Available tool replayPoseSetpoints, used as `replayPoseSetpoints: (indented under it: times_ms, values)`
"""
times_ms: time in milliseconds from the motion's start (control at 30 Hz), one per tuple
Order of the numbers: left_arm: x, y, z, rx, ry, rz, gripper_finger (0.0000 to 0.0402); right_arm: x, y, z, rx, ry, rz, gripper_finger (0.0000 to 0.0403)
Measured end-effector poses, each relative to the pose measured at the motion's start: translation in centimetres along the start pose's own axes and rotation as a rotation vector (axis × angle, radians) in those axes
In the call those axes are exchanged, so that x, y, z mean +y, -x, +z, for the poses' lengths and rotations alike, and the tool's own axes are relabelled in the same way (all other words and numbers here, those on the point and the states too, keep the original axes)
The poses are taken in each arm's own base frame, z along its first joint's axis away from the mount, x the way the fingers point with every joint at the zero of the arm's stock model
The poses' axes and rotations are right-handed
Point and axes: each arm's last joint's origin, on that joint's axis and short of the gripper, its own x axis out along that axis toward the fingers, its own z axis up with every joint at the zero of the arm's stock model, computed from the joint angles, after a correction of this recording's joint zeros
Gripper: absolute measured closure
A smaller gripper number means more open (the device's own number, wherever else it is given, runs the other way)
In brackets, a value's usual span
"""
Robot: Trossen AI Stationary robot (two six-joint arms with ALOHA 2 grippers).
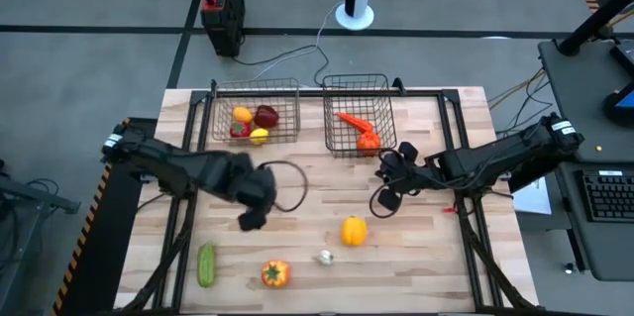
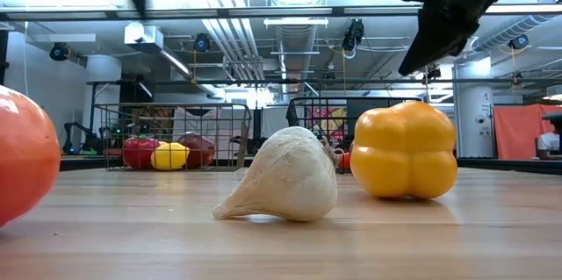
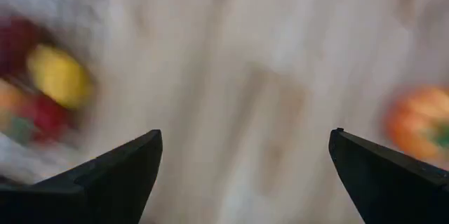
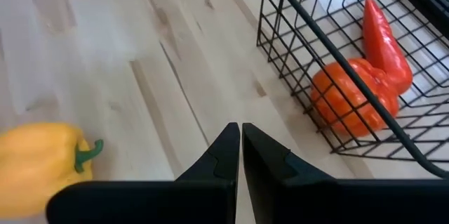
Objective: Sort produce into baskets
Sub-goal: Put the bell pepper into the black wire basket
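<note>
Produce is split three ways right now: the left basket [image 1: 255,118] holds four pieces, a dark red apple [image 1: 266,116], a lemon [image 1: 259,137], a tomato [image 1: 239,130] and an orange [image 1: 242,114], while the right basket [image 1: 359,113] has two, a carrot [image 1: 353,119] and an orange pepper [image 1: 369,141]. Four more sit loose on the tabletop [image 1: 426,257]: one yellow pepper [image 1: 354,230], one white garlic [image 1: 324,257], one orange-red pepper [image 1: 275,274] and one green cucumber [image 1: 206,263]. Left end effector [image 1: 252,219] hangs released, fingers wide, over bare wood mid-tabletop. Right end effector [image 1: 388,197] is clenched on nothing, just in front of the right basket, near the yellow pepper.
</note>
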Motion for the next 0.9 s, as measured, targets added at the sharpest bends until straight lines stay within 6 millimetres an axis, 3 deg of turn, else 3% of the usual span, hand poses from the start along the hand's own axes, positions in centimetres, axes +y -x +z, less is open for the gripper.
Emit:
replayPoseSetpoints:
  times_ms: [133, 467, 633, 900]
  values:
    - [-1.0, -0.7, -1.9, 0.141, 0.092, -0.110, 0.0013, 0.1, 0.0, 0.3, -0.024, -0.006, 0.013, 0.0390]
    - [-3.8, -2.9, -5.1, 0.358, 0.258, -0.087, 0.0013, 0.2, 0.0, 0.2, -0.024, -0.002, 0.015, 0.0390]
    - [-5.8, -3.4, -7.2, 0.273, 0.204, -0.049, 0.0013, 0.5, 0.1, 0.2, 0.014, 0.003, 0.092, 0.0390]
    - [-7.7, -3.1, -9.1, 0.155, 0.140, -0.054, 0.0013, 2.8, 1.4, 0.7, -0.023, 0.084, 0.279, 0.0390]
